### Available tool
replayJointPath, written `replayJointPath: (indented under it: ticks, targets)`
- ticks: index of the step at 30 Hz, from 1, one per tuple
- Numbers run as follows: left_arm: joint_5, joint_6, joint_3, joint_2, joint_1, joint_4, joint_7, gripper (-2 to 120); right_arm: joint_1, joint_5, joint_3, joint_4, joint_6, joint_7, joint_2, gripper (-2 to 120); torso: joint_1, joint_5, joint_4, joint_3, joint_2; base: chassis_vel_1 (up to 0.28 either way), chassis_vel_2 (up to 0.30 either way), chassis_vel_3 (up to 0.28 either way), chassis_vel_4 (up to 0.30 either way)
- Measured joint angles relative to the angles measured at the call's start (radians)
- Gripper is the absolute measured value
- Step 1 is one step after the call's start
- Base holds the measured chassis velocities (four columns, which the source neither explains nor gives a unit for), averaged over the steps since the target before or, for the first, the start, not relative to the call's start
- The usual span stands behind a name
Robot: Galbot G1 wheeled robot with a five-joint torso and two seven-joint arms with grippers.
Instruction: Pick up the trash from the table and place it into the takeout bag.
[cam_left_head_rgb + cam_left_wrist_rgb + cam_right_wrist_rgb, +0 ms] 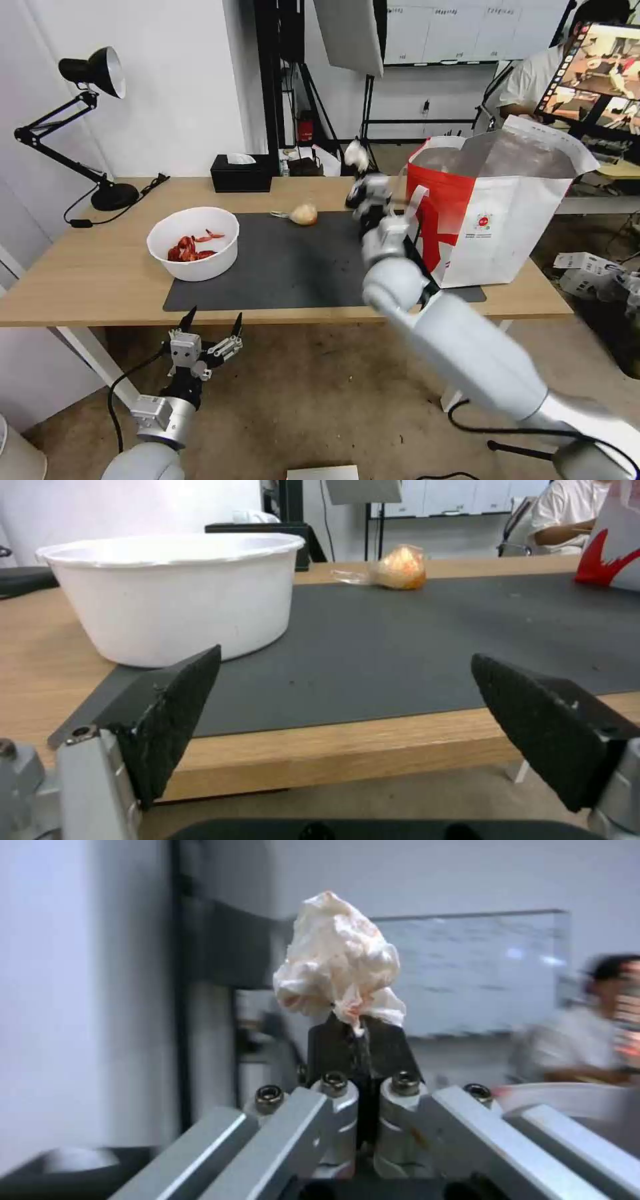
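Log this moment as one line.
right gripper: shut on crumpled tissue, raised beside takeout bag | left gripper: open, in front of table edge | bowl, small bag: on table

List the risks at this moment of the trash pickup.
The right gripper pinches only a bottom corner of the crumpled tissue, so it may slip out before it is over the takeout bag. The right arm is close beside the bag's white strap handle and could snag it.

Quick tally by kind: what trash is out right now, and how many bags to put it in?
White bowl of shells: 1, on the table
Small clear bag with yellowish lump: 1, on the mat
Crumpled tissue: 1, pinched in the right hand
Takeout bag: 1
Total: 4 (3 trash pieces, 1 bag)
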Motion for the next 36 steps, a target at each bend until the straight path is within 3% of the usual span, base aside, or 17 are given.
replayJointPath:
  ticks: [2,6,16,27,31,36]
  targets:
    - [0.0,-0.001,0.0,0.0,0.001,0.0,0.0,100,0.042,0.063,0.021,0.006,-0.081,0.101,-0.038,0,0.0,0.0,-0.0001,0.0,0.0,0.0,0.0,0.0,0.0]
    - [0.002,-0.002,0.005,-0.001,0.002,0.001,0.0,100,0.08,0.154,0.053,-0.008,-0.144,0.168,-0.087,0,0.0,0.0001,-0.0002,0.0,0.0,0.0,0.0,0.0,0.0]
    - [0.003,-0.002,0.013,0.002,0.002,-0.003,0.0,100,0.101,0.391,0.07,-0.011,-0.253,0.248,-0.148,2,0.0,0.0001,-0.0003,0.0,0.0,0.0,0.0,0.0,0.0]
    - [-0.002,-0.008,0.007,0.008,0.01,-0.012,-0.001,100,0.166,0.601,0.061,0.021,-0.311,0.375,-0.136,43,0.0,-0.0002,-0.0002,0.0,0.0,0.0,0.0,0.0,0.0]
    - [-0.003,-0.008,0.005,0.007,0.01,-0.014,-0.001,100,0.181,0.633,0.056,0.017,-0.328,0.409,-0.127,52,0.0,-0.0002,0.0,0.0,0.0,0.0,0.0,0.0,0.0]
    - [-0.004,-0.008,0.001,0.005,0.012,-0.017,-0.002,100,0.184,0.629,0.052,0.008,-0.355,0.418,-0.13,76,0.0,-0.0001,-0.0002,0.0,0.0,0.0,0.0,0.0,0.0]
